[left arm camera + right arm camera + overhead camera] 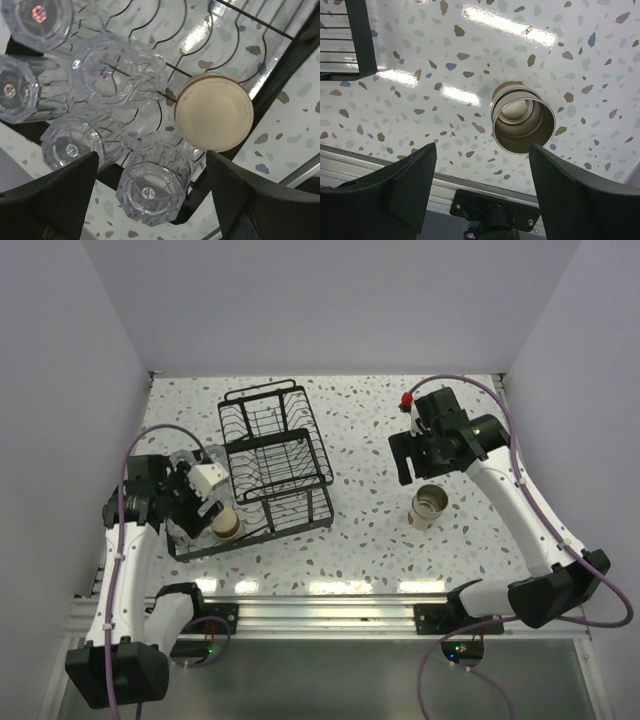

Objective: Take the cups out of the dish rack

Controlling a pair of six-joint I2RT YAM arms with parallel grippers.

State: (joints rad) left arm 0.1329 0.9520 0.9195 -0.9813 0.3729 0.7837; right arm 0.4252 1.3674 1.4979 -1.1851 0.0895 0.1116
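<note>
Cups (107, 75), clear, crowd tan cup (214, 111) in dish rack (297, 47); left gripper (152, 167), right gripper (482, 150) spread wide, empty.

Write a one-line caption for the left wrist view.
Open left gripper hovers over the dish rack, where five clear cups and one tan cup show their bases to the camera.

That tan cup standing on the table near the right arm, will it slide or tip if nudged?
The tan cup looks small and thin-walled, so probably light. Upright on the glossy table, a low nudge likely slides it; a high one might tip it.
</note>
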